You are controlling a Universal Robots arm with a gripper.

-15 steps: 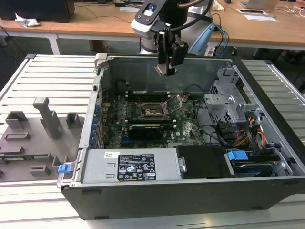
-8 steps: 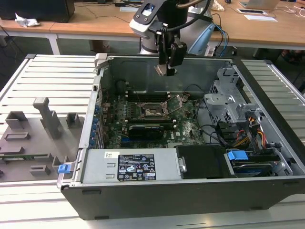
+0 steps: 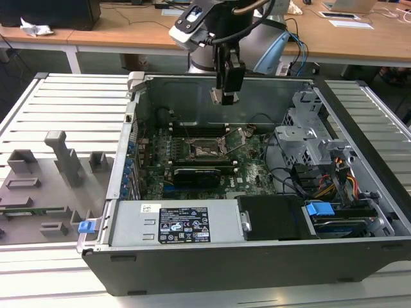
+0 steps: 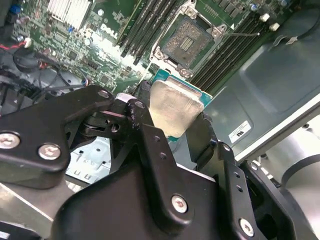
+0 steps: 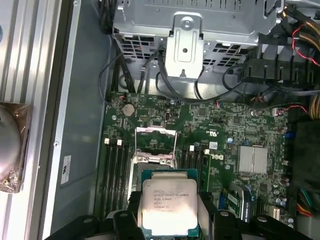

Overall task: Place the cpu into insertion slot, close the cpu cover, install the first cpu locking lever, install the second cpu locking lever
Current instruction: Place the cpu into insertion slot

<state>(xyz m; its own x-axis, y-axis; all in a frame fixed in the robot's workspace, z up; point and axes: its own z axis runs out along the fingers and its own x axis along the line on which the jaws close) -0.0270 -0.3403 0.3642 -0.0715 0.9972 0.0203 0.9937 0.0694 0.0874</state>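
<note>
Gripper (image 3: 226, 95) grips the cpu (image 5: 167, 205) by opposite edges, likely to keep its underside free; it hangs above the motherboard; the slot (image 4: 187, 40) lies bare below, cover (image 5: 156, 131) raised for entry.

The end effector (image 3: 226, 96) points downward, clamped on the cpu (image 5: 169, 206).

Slatted grey table (image 3: 70, 102), open computer case (image 3: 225, 269) sat on it (panel off), grey fixture blocks (image 3: 63, 157) lay at the exterior view's left.
</note>
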